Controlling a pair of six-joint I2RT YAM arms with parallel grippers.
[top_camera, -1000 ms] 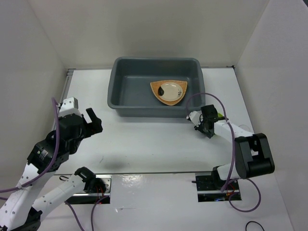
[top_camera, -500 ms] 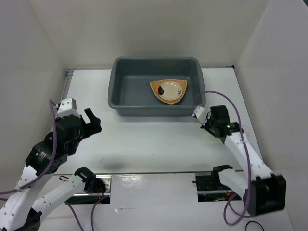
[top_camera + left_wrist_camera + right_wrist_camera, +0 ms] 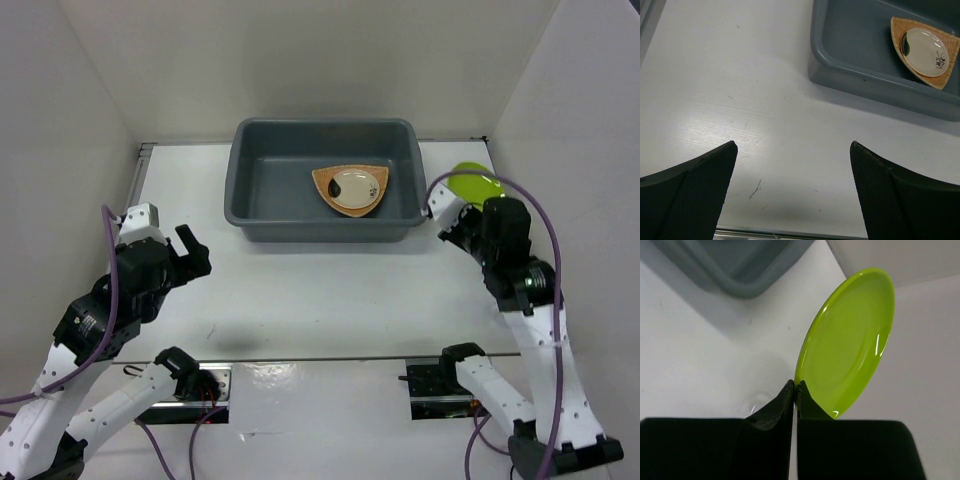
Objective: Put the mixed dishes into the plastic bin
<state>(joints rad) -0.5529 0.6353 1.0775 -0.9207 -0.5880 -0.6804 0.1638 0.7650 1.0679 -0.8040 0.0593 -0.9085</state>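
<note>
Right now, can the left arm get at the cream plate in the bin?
Probably yes, at a stretch. The left claw is open and empty, with bare table between it and the bin. The cream plate lies uncovered on the woven tray in the bin's right half, open from above.

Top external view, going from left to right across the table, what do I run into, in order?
The left end effector → the plastic bin, reached at its left wall → the woven tray lying inside it → the lime-green plate, beyond the bin's right end.
</note>
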